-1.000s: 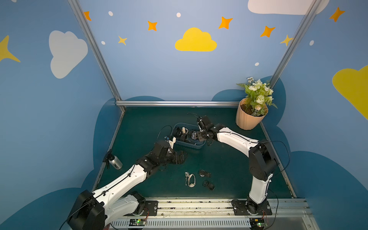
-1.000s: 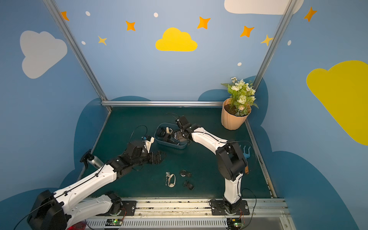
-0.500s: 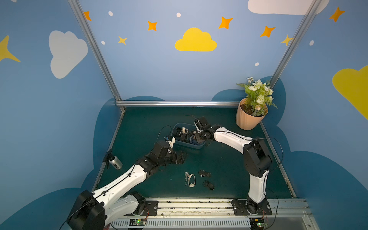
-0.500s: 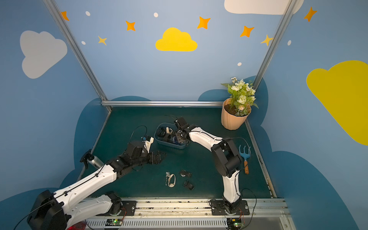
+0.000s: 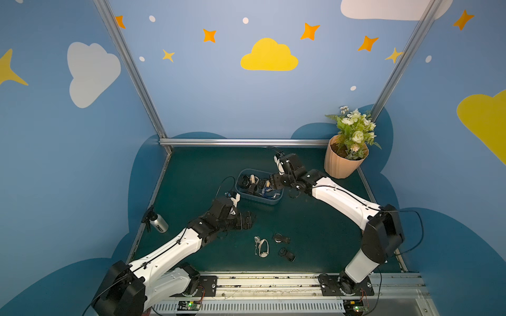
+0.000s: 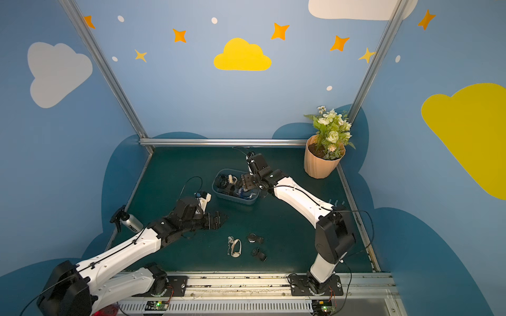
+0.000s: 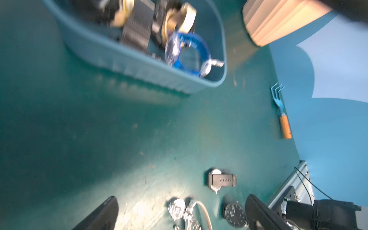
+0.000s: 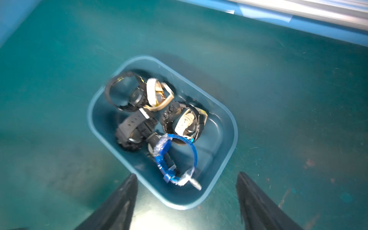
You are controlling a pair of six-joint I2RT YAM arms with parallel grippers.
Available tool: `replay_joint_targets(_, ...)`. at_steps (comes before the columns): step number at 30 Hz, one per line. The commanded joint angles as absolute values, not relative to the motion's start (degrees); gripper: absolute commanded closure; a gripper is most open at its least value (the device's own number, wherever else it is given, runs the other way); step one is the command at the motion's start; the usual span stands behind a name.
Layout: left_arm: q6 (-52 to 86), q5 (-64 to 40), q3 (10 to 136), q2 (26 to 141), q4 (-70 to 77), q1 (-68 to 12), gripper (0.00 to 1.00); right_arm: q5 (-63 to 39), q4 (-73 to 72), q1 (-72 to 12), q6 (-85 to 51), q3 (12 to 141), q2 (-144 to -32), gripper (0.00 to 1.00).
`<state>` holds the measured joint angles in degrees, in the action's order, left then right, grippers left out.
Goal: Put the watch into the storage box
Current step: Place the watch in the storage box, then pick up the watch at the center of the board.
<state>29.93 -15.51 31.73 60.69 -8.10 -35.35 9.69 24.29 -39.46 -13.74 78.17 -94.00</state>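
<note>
The blue-grey storage box (image 5: 269,203) (image 6: 235,199) (image 8: 233,127) sits mid-mat and holds several watches. A blue watch (image 8: 177,157) (image 7: 191,51) lies free at the end nearest my right gripper. That gripper (image 5: 271,182) (image 8: 186,176) hovers over this end of the box, open and empty. Three more watches lie on the mat near the front: a silver and beige watch (image 5: 261,246) (image 7: 179,207), a grey-strapped watch (image 5: 280,238) (image 7: 221,180) and a black-dial watch (image 5: 287,254) (image 7: 236,215). My left gripper (image 5: 250,219) (image 7: 182,201) is open and low, just behind them.
A peach ribbed flowerpot (image 5: 343,164) with flowers stands at the back right. A spray bottle (image 5: 158,223) lies by the left wall. A small blue garden fork (image 7: 280,111) lies along the right edge. An aluminium rail (image 5: 246,142) bounds the back.
My right gripper was shut inside the box and now stands open just above it, and the blue watch lies loose inside. The left arm has barely moved.
</note>
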Motion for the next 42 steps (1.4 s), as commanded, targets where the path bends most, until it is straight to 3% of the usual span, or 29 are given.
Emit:
replay_joint_targets(1,31.05,-16.35,30.58,58.99,-9.48,-36.77,0.03,8.53,22.75,-39.29,-16.54,73.04,-91.02,0.18)
replay_joint_targets(8,30.35,-12.94,27.47,56.88,-12.19,-43.03,0.1,9.13,21.47,-39.16,-18.6,66.09,-86.27,0.17)
replay_joint_targets(19,28.89,-8.37,26.7,55.36,-13.78,-51.48,0.27,8.98,22.25,-39.14,-20.09,65.79,-86.09,0.17)
replay_joint_targets(33,26.89,-6.06,30.86,65.96,-11.51,-56.77,0.46,10.52,23.31,-39.1,-20.77,62.67,-83.3,0.17)
replay_joint_targets(40,26.78,-5.13,32.86,69.96,-11.24,-57.04,0.7,10.63,23.11,-39.12,-20.75,62.51,-83.27,0.17)
replay_joint_targets(42,26.88,-4.69,33.13,70.55,-11.17,-57.04,0.72,10.83,23.31,-39.07,-20.35,62.9,-83.58,0.17)
